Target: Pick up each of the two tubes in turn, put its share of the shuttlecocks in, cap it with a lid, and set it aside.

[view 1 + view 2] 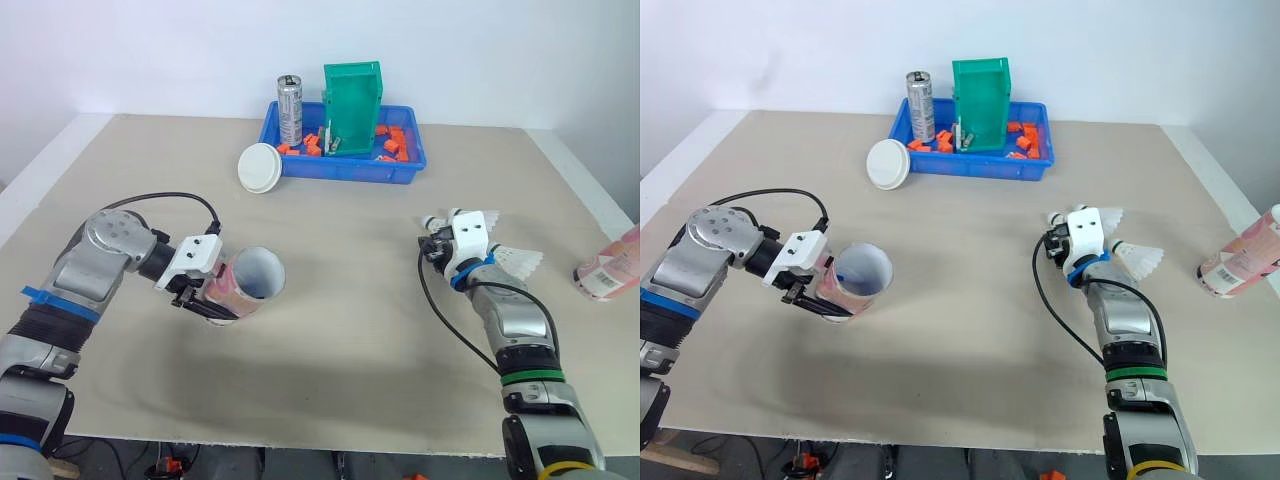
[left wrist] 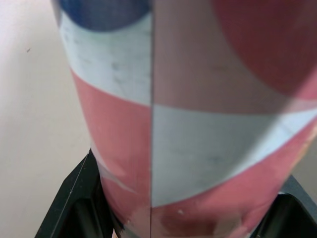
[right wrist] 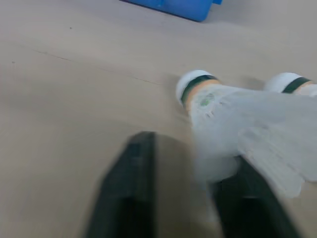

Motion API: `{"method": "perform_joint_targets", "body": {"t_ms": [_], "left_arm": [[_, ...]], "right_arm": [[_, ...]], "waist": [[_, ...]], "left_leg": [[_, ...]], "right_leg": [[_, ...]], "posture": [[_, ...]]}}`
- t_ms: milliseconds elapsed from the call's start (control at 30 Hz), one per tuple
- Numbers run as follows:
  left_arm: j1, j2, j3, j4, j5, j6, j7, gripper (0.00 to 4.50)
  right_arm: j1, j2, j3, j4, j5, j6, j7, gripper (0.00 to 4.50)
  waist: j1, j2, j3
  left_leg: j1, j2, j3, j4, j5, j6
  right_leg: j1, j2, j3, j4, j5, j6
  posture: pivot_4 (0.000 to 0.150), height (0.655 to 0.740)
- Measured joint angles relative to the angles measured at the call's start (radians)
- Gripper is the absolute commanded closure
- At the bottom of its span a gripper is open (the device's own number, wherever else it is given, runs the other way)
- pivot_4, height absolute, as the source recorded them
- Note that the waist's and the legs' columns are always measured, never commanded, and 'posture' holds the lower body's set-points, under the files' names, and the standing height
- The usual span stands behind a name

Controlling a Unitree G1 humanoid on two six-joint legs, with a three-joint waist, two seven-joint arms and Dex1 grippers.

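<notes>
My left gripper (image 1: 207,290) is shut on a pink, white and blue tube (image 1: 245,283). It holds the tube tilted just over the table, its open mouth turned up and to the right. The left wrist view has the tube's wall (image 2: 198,124) between both black fingers (image 2: 79,198). My right gripper (image 1: 433,246) is open and low over the table at the right. Three white shuttlecocks (image 1: 520,262) lie beside it. In the right wrist view one shuttlecock (image 3: 233,109) lies against one finger (image 3: 247,198). A second tube (image 1: 608,270) lies at the right edge. A white lid (image 1: 260,166) rests by the tray.
A blue tray (image 1: 345,168) stands at the back centre. It holds a green bin (image 1: 352,108), a metal can (image 1: 290,110) and several orange pieces. Bare tabletop lies between my two arms.
</notes>
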Motion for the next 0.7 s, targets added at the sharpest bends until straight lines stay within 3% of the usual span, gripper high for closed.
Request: {"method": "perform_joint_targets", "body": {"t_ms": [100,300,500,567,700], "left_arm": [[0.000,-0.001,0.001,0.000,0.003,-0.001,0.000,1.63],[-0.001,-0.013,0.006,0.017,0.007,-0.011,-0.005,1.63],[-0.005,-0.027,0.005,0.031,0.009,-0.015,-0.002,1.63],[-0.007,-0.026,0.005,0.043,0.008,-0.018,-0.007,1.63],[-0.015,-0.031,0.003,0.069,0.015,-0.019,-0.007,1.63]], "right_arm": [[0.009,0.001,0.000,-0.037,0.002,0.000,0.015,4.47],[0.076,-0.042,0.023,-0.381,0.081,0.048,0.164,4.47],[0.108,-0.286,0.113,-0.788,0.211,0.112,0.496,4.47],[0.094,-0.337,0.145,-0.885,0.242,0.113,0.593,4.47],[-0.081,-0.326,0.254,-0.886,0.226,0.115,0.673,4.47]], "waist": [[0.000,0.000,0.000],[0.001,0.004,-0.001],[0.005,0.005,-0.001],[0.005,0.004,-0.002],[0.002,0.005,-0.002]], "left_leg": [[0.000,0.000,0.000,0.000,0.000,0.000],[0.001,0.000,0.000,0.000,0.000,0.000],[0.002,0.000,0.000,0.000,0.000,0.000],[0.003,0.000,0.000,0.000,0.000,0.000],[0.006,0.000,0.002,0.003,0.000,0.000]], "right_leg": [[0.000,0.000,0.000,0.000,0.000,0.000],[0.000,0.000,0.001,0.003,-0.002,0.001],[0.001,0.000,0.000,0.004,-0.004,-0.001],[0.001,0.000,0.000,0.004,-0.007,-0.005],[0.001,-0.001,0.001,0.009,-0.005,-0.006]], "posture": [[0.150,0.7362],[0.150,0.7362],[0.150,0.7362],[0.150,0.7362],[0.150,0.7362]]}}
